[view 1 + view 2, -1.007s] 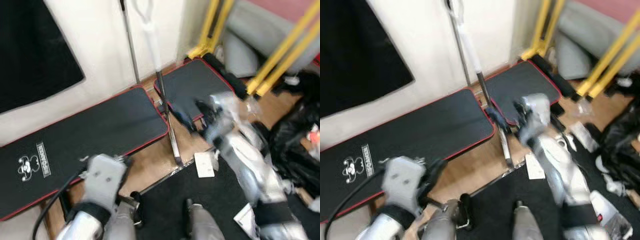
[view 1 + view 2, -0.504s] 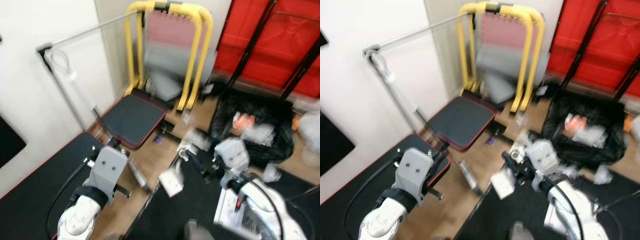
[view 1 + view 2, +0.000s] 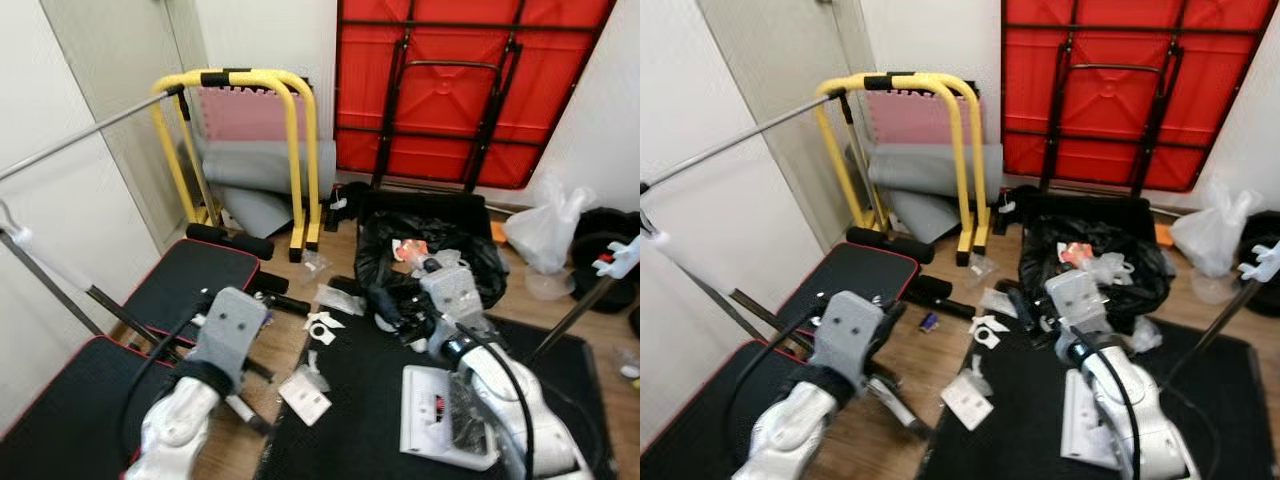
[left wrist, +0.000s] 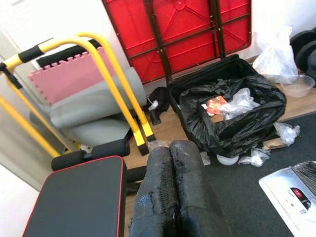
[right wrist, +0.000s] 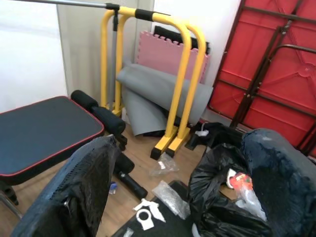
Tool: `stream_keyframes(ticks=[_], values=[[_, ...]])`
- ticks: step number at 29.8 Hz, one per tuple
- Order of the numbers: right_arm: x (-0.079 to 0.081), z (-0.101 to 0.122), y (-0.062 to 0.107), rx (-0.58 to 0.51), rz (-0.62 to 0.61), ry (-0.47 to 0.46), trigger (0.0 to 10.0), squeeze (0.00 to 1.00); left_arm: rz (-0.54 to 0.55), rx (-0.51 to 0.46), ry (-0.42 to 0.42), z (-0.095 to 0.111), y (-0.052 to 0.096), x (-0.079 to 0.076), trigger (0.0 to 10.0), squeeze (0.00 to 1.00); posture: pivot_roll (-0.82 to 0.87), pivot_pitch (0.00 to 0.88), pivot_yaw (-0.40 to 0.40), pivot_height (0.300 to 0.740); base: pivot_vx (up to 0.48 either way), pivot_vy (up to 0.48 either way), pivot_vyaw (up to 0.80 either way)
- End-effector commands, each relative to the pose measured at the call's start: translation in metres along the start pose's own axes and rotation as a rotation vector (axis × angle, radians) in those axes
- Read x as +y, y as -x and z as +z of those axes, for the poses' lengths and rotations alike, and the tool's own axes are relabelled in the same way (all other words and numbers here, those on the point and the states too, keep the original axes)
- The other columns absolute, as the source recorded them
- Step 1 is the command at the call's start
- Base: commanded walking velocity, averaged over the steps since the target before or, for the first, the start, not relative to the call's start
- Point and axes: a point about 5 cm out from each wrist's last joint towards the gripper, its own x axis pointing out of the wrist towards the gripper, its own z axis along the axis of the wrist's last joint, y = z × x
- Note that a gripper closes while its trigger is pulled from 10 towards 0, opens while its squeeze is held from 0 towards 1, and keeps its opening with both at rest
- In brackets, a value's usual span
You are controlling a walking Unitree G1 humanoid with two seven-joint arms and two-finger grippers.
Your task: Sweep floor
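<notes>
Hanging empty over the mess, the left gripper (image 4: 171, 148) had its two black fingers pressed together on nothing, while the right gripper (image 5: 185, 148) had its fingers spread wide, also empty.

Just beyond and between them, litter lay on the wooden floor (image 3: 290, 345) and on the edge of the black mat (image 3: 360, 430): a paper card (image 3: 304, 397), white scraps (image 3: 321, 327) and a clear wrapper (image 3: 340, 298). All of it looked light and flimsy, likely to skid or flutter rather than resist a brush.

No broom was clearly identifiable. The likeliest tool was a long dark shaft with a white grip (image 3: 12, 238), slanting well out to the left gripper's outer side; its working end could not be made out. It would probably handle as stiff and light, best gripped on the bare shaft, below the white grip.

Farther ahead of the right gripper sat an open black rubbish bag (image 3: 470, 265).
</notes>
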Motion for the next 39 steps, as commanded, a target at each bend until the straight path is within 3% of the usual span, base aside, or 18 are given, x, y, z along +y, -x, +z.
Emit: stream_keyframes(ticks=[1,10,18,25,26,30,39], values=[[0.005,0.001,-0.004,-0.015,0.012,0.007,10.0,0.0,0.09,0.014,0.009,-0.006,0.0,0.009,10.0,0.0,-0.13,0.0,0.008,0.74,0.0,0.0,-0.8],[-0.001,0.003,-0.015,-0.031,-0.014,0.034,10.0,0.0,0.134,0.019,0.076,-0.015,-0.002,0.014,10.0,0.0,-0.13,0.0,-0.016,0.74,0.0,0.0,-0.8],[-0.001,0.003,-0.02,-0.025,-0.008,0.02,10.0,0.0,0.15,0.024,0.097,-0.019,-0.002,0.015,10.0,0.0,-0.13,0.0,-0.025,0.74,0.0,0.0,0.0],[-0.005,-0.011,-0.028,0.08,0.005,-0.113,10.0,0.0,0.22,0.066,0.226,-0.028,0.01,0.017,10.0,0.0,-0.13,0.0,-0.02,0.74,0.0,0.0,0.0],[-0.005,-0.019,-0.028,0.092,0.04,-0.233,10.0,0.0,0.239,0.068,0.256,-0.03,0.014,0.017,10.0,0.0,-0.12,0.0,-0.025,0.74,0.0,0.0,0.0],[-0.005,-0.021,-0.028,0.088,0.057,-0.278,10.0,0.0,0.248,0.058,0.25,-0.03,0.012,0.019,10.0,0.0,-0.12,0.0,-0.025,0.74,0.0,0.0,0.0],[-0.007,-0.017,-0.033,0.068,0.069,-0.216,10.0,0.0,0.233,0.03,0.206,-0.025,0.002,0.021,10.0,0.0,-0.13,0.0,-0.031,0.74,0.0,0.0,-0.8]])
